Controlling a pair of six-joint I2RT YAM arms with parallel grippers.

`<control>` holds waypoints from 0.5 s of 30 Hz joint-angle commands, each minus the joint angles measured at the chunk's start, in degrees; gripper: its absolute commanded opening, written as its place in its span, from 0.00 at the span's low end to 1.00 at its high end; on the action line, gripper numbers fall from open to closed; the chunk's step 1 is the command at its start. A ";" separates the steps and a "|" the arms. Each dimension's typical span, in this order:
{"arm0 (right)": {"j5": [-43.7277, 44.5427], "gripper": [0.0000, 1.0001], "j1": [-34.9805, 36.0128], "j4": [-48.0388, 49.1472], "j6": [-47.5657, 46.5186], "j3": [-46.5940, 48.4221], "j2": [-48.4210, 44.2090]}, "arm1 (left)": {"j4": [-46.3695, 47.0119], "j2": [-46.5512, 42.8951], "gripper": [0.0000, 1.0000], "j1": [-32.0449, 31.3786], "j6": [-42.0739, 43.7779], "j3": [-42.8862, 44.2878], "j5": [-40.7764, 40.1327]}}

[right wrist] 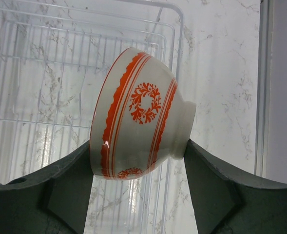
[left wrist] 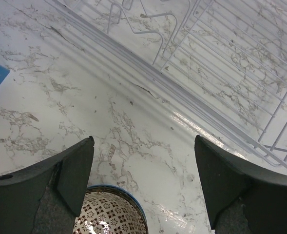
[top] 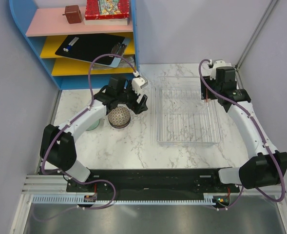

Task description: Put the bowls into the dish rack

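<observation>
Green bowl: on the table, mostly hidden under the left arm.
Mesh bowl: left of the rack; cut off at the wrist view's bottom edge.
Left gripper: released, jaws wide above the mesh bowl.
Rack: clear, faint against the marble.
Right gripper: grasping the white bowl over the rack's far right corner.
White bowl: on its side; hidden by the wrist from above.

A blue shelf unit holds a brown box, perhaps a book, and a black clipboard.
</observation>
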 commanded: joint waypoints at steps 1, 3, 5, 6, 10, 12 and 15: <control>7.73 0.00 2.61 5.56 -2.31 -2.28 -1.85 | 2.82 -1.36 0.89 -0.20 -1.03 -0.36 -0.85; 8.70 0.00 3.75 6.87 -2.48 -3.26 -1.15 | 3.17 -1.53 0.89 -0.20 -1.12 -0.62 -1.02; 8.88 0.00 4.63 7.58 -2.83 -3.70 0.08 | 3.78 -1.89 0.89 -0.11 -1.12 -1.15 -1.02; 8.96 0.00 4.90 7.84 -2.92 -3.79 0.43 | 3.79 -1.89 0.89 -0.11 -1.12 -1.06 -1.11; 10.37 0.00 6.31 8.37 -3.71 -2.56 3.50 | 3.79 -2.24 0.89 -0.11 -0.95 -1.24 -1.11; 10.37 0.00 6.57 8.90 -4.24 -2.12 4.56 | 3.79 -2.68 0.89 -0.11 -0.86 -1.24 -1.20; 10.55 0.00 6.84 9.16 -5.12 -0.19 6.50 | 3.87 -2.94 0.89 -0.11 -0.77 -1.41 -1.20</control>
